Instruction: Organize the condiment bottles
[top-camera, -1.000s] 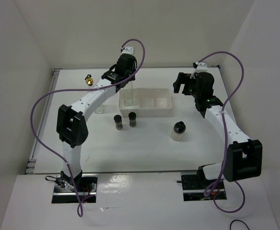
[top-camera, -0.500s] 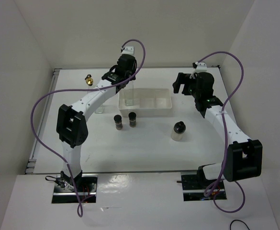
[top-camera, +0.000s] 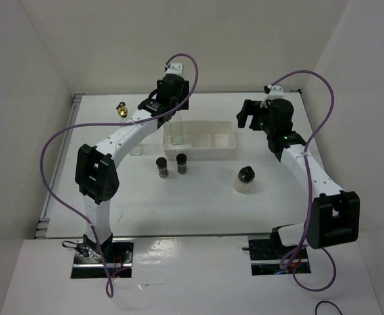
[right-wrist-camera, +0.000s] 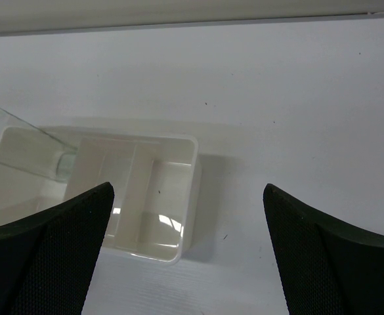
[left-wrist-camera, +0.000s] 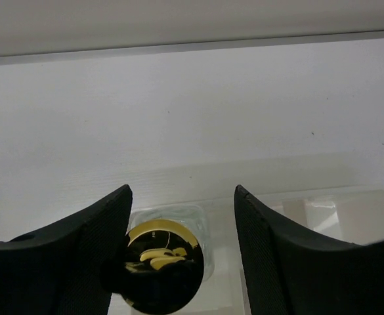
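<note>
Gold-topped glass bottle (left-wrist-camera: 162, 262) between wide left fingers (left-wrist-camera: 80, 256), just beside one, apart from the other; right fingers (right-wrist-camera: 47, 256) wide too.

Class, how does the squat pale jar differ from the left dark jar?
The pale jar has a light body; the left dark jar is dark. The pale jar is wider and stands alone; the left dark jar is slimmer, beside the other dark jar. Both have black caps and stand upright outside the tray.
</note>
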{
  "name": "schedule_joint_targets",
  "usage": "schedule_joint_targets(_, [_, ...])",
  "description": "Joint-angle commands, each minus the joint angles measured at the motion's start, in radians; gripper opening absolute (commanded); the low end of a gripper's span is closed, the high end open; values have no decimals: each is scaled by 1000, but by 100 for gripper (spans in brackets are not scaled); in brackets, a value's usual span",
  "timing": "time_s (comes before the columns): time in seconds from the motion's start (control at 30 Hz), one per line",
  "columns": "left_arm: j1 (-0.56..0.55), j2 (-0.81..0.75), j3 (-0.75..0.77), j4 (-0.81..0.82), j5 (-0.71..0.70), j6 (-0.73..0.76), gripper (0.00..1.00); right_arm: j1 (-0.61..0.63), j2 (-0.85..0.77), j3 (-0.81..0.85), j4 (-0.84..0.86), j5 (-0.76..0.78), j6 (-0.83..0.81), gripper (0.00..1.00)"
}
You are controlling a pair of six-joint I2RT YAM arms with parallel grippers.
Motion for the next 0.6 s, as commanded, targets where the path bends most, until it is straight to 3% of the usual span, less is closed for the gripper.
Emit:
schedule_joint_targets(0.0, [-2,-72,-8,17,4,20,71,-7,5,-3,25,-7,-16,99])
schedule_joint_targets(0.17, [-2,-92,-27,-1,-5,20,80,-7,14,-3,25,-17,-16,99])
schedule_joint_targets(0.37, [-2,-112,33,-47,33,30,99,-7,14,-3,25,-17,-7,99])
schedule_joint_targets(0.57, [-31,-159,172,-179,47,55,99,-7,23,-3,25,-35,2,99])
